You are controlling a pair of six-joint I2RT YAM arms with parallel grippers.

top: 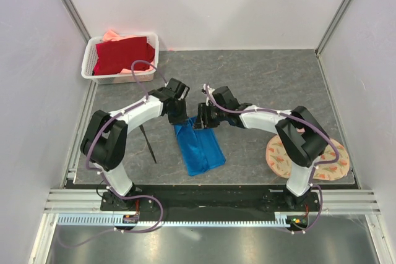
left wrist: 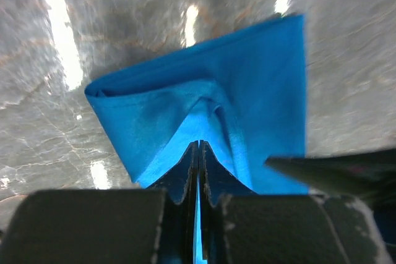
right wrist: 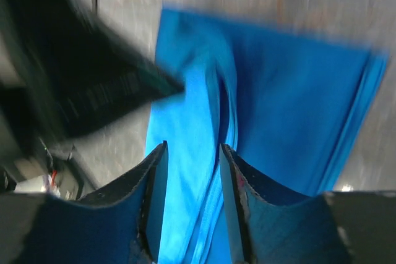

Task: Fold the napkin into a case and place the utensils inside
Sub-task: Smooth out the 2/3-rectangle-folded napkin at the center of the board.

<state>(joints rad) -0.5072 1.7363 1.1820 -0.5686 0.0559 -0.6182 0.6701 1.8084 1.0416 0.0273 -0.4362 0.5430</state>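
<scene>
From above, the folded napkin [top: 199,146] is seen on the table [top: 266,78], its far end met by the left gripper [top: 177,115] and right gripper [top: 201,119]. At the left wrist, a raised fold is pinched by jaws pressed together. At the right wrist, a cloth ridge is straddled by spread jaws, with a gap visible on either side.

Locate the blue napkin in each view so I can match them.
Top external: napkin at centre, between the two arms, slanting to lower right.
Left wrist: napkin fills the middle, its ridge pinched by the left gripper.
Right wrist: napkin centre and right, a fold between the parted fingers of the right gripper.
Shared landmark: the left gripper at the napkin's edge, visible in all three.
</scene>
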